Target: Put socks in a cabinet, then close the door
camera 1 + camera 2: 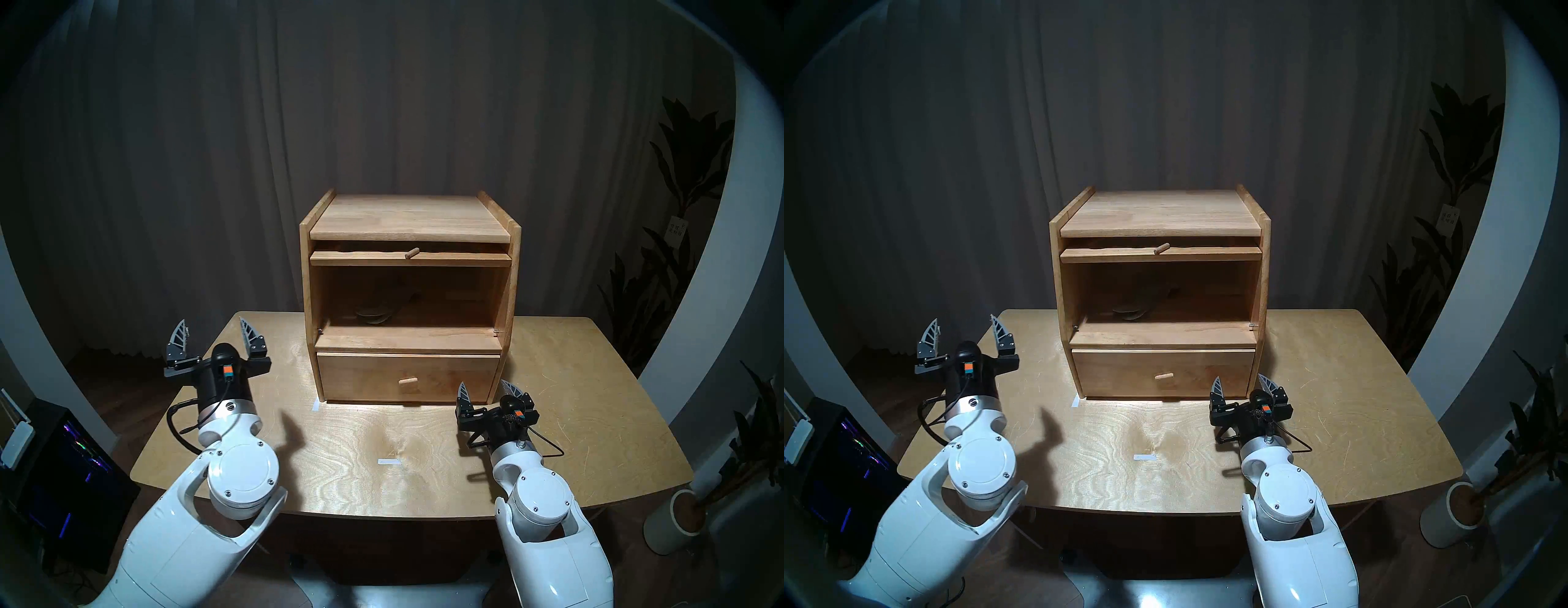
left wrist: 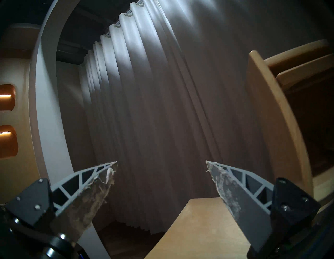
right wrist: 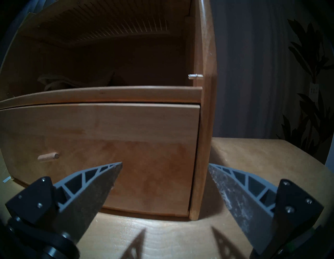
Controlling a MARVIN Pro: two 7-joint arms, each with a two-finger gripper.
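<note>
The light-wood cabinet (image 1: 409, 218) stands at the table's back middle. Its door (image 1: 410, 257) is lifted flat under the top, peg knob pointing forward; its ribbed underside shows in the right wrist view (image 3: 115, 27). The upper compartment is open, and the socks (image 1: 375, 315) lie crumpled on its floor, left of centre; they also show in the right wrist view (image 3: 59, 82). My left gripper (image 1: 214, 331) is open and empty, raised left of the cabinet. My right gripper (image 1: 488, 387) is open and empty, low before the drawer's right corner.
The lower drawer (image 1: 407, 378) is shut, with a peg knob (image 1: 408, 381). Two white tape marks (image 1: 389, 462) lie on the wooden table (image 1: 572, 424). A grey curtain hangs behind. Plants (image 1: 679, 178) and a pot stand at the right, a computer case at the left.
</note>
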